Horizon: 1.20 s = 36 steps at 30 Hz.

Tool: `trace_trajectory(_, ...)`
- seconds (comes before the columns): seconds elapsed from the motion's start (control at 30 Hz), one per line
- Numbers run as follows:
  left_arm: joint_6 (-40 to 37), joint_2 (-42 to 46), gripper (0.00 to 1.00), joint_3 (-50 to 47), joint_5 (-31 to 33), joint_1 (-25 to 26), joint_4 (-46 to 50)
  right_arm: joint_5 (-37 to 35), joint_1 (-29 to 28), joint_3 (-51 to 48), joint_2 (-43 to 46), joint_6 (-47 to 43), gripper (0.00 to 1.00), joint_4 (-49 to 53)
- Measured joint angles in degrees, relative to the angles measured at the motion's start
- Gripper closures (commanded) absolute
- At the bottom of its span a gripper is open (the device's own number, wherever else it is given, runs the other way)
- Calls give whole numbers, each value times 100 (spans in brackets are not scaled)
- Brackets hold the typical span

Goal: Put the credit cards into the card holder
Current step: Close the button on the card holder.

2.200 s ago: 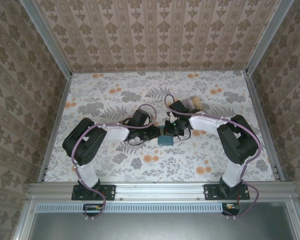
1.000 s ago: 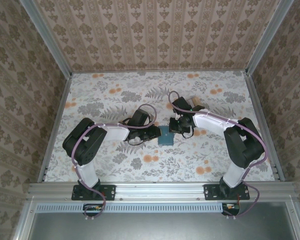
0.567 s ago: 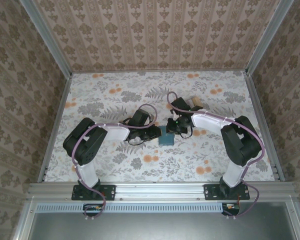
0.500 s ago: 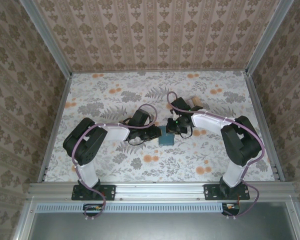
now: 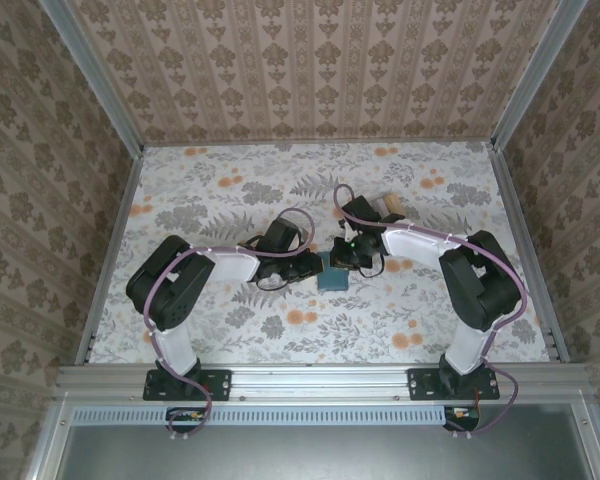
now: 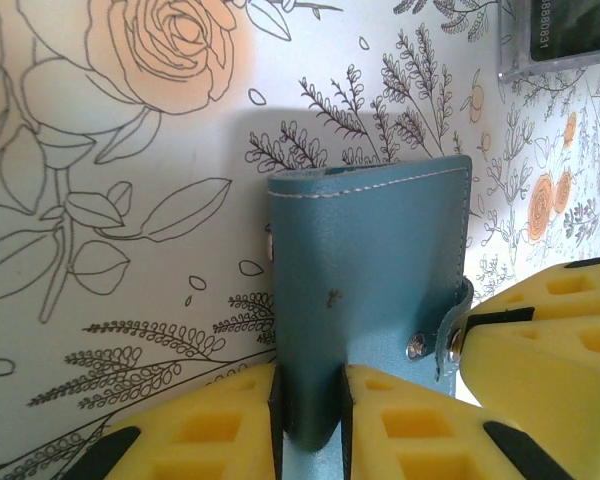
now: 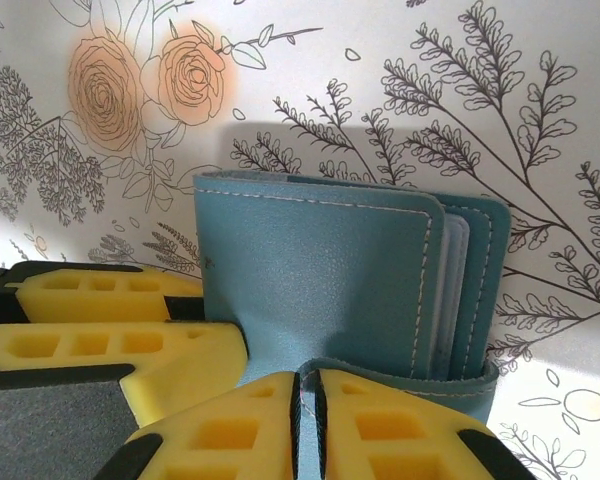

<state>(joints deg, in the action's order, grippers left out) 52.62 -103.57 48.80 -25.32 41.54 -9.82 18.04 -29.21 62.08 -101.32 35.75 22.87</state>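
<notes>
The card holder (image 5: 332,273) is a teal wallet, folded shut, at the middle of the table. In the left wrist view my left gripper (image 6: 310,420) is shut on the card holder (image 6: 370,260) at its near edge. In the right wrist view my right gripper (image 7: 307,410) is part open at the thin snap strap (image 7: 410,375) that wraps the card holder (image 7: 310,270). Pale layers (image 7: 455,290) show between its covers; I cannot tell whether they are credit cards. From above, the left gripper (image 5: 311,268) and the right gripper (image 5: 345,257) meet at the wallet from either side.
A small box with a tan top (image 5: 390,207) sits behind the right arm; its clear corner (image 6: 565,35) shows at the top right of the left wrist view. Flowered table cloth (image 5: 230,190) lies all around, with walls at the left, right and back.
The right wrist has shifted slightly toward the wallet. The left arm and the wallet have stayed put.
</notes>
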Motion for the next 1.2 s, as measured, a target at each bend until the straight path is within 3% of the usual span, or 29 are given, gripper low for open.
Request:
trace_trajectory(0.43, 0, 0, 77, 0, 0, 0, 0, -409, 188, -181, 365, 46, 84, 149)
trace_trajectory(1.2, -4, -63, 76, 48, -46, 0, 0, 120, 140, -271, 0, 262, 86, -264)
